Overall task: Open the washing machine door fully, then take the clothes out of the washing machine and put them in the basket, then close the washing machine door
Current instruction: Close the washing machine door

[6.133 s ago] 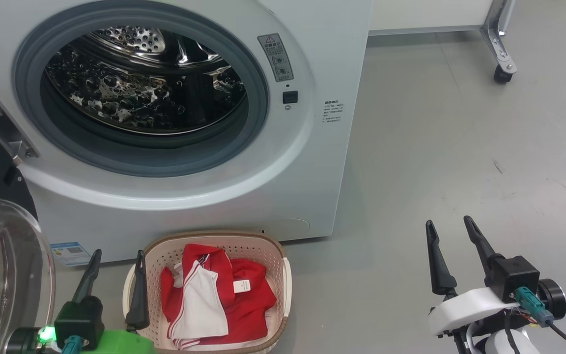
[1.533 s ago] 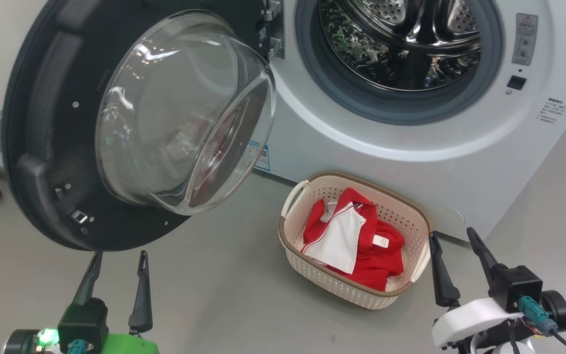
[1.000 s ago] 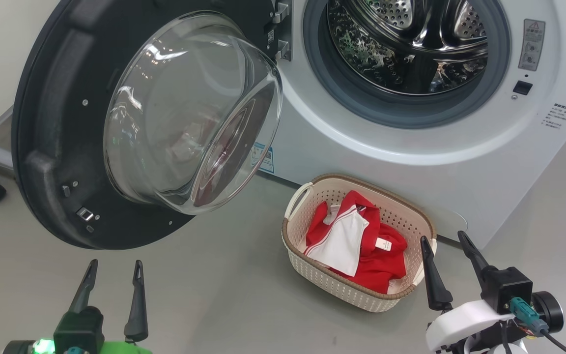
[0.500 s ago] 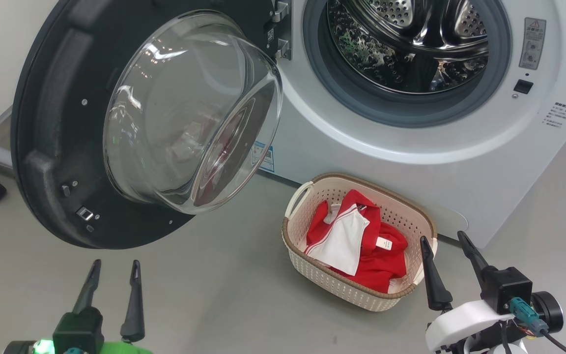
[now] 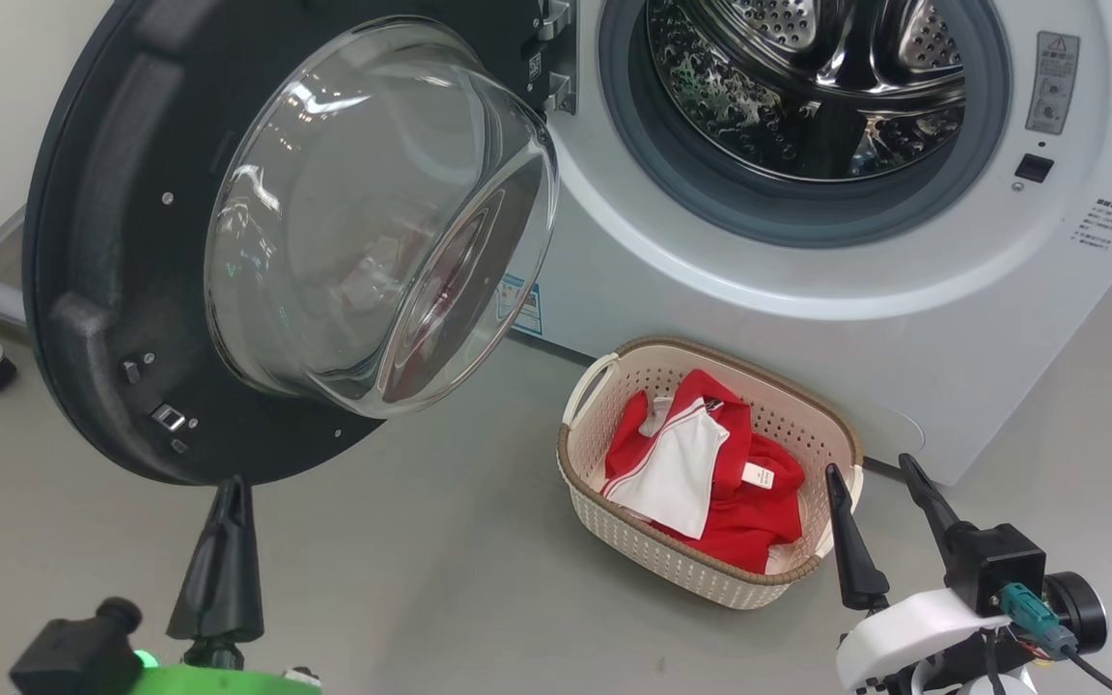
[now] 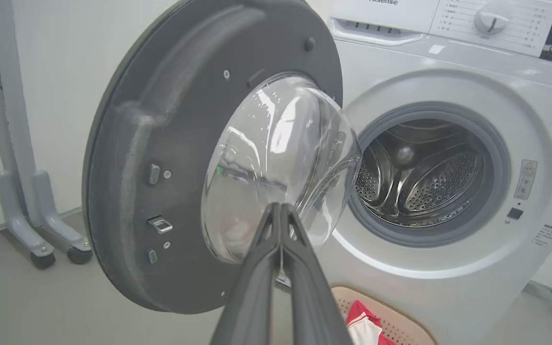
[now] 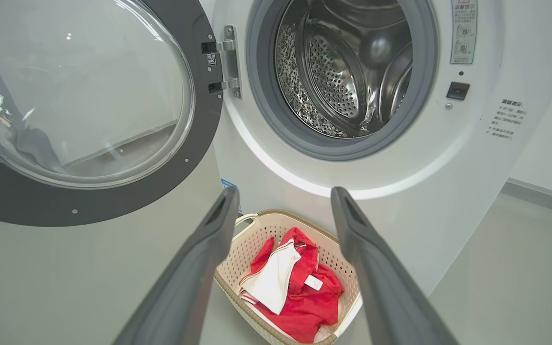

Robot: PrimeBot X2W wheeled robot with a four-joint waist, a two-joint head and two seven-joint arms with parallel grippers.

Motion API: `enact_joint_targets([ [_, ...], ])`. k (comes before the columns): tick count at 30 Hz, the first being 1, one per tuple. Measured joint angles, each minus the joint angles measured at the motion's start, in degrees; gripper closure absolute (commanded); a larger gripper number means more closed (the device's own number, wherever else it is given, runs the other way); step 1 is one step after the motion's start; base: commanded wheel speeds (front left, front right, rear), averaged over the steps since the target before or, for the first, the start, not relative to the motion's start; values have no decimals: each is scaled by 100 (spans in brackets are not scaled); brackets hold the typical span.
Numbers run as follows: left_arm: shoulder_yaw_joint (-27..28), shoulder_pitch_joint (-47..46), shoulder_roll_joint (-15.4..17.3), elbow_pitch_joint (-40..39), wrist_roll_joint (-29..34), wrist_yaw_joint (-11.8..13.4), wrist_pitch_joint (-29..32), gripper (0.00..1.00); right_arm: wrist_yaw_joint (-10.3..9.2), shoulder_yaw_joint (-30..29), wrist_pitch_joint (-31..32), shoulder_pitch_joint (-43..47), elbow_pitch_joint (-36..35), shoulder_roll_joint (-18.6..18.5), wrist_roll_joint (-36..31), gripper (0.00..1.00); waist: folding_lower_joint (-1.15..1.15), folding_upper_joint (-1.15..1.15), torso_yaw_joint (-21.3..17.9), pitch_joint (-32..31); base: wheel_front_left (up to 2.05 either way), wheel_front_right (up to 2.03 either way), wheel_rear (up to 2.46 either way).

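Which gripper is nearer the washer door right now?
Left. The left gripper, shut, is at the lower rim of the door; the right gripper, open, is over by the basket.

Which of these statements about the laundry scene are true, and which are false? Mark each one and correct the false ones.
1. The washing machine door stands open. True.
2. The clothes lie inside the drum. False: they lie in the basket, and the drum shows bare steel.
3. The left claw is shut with nothing between its fingers. True.
4. The right claw is shut. False: its fingers stand well apart.
5. The basket stands on the floor in front of the washing machine. True.
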Motion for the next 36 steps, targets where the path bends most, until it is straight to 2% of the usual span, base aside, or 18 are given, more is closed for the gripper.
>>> enact_joint_targets([
  [5, 154, -2, -44, -443, -2142, -453, -219, 100, 0, -4, 8, -1, -16, -8, -2, 0, 0, 0, 20, 31, 0, 0, 0],
  [8, -817, 139, 8, -990, -2973, -422, -601, 100, 0, 7, 35, -7, -46, -9, -8, 0, 0, 0, 30, 69, 0, 0, 0],
  [9, -817, 139, 8, -990, -2973, -422, -601, 100, 0, 7, 35, -7, -46, -9, -8, 0, 0, 0, 30, 69, 0, 0, 0],
  [11, -1213, 447, -42, -1327, -3518, -472, -603, 100, 0, 7, 54, -7, -85, -29, -31, 0, 0, 0, 34, 106, 0, 0, 0],
  [12, -1228, 597, -38, -1438, -3786, -504, -600, 100, 0, 5, 57, -8, -94, -42, -57, 0, 0, 0, 37, 129, 0, 0, 0],
  [15, -936, 694, -11, -1672, -4614, -560, -541, 100, 0, 0, 85, -10, -124, -71, -60, 0, 0, 0, 42, 199, 0, 0, 0],
  [18, -126, 587, -7, -1922, -5433, -598, -525, 100, 0, 0, 108, -19, -159, -100, -107, 0, 0, 0, 41, 271, 0, 0, 0],
  [22, 664, 250, -12, -1685, -6485, -613, -525, 100, 0, -3, 158, -41, -203, -155, -124, 0, 0, 0, 15, 375, 0, 0, 0],
  [30, 1170, -103, -25, -1207, -6759, -614, -524, 100, 0, -76, 186, -55, -224, -219, -142, 0, 0, 0, -14, 520, 0, 0, 0],
  [36, 1541, -349, 212, -806, -6950, -657, -446, 100, 0, -85, 226, -114, -267, -221, -142, 0, 0, 0, 15, 573, 0, 0, 0],
])
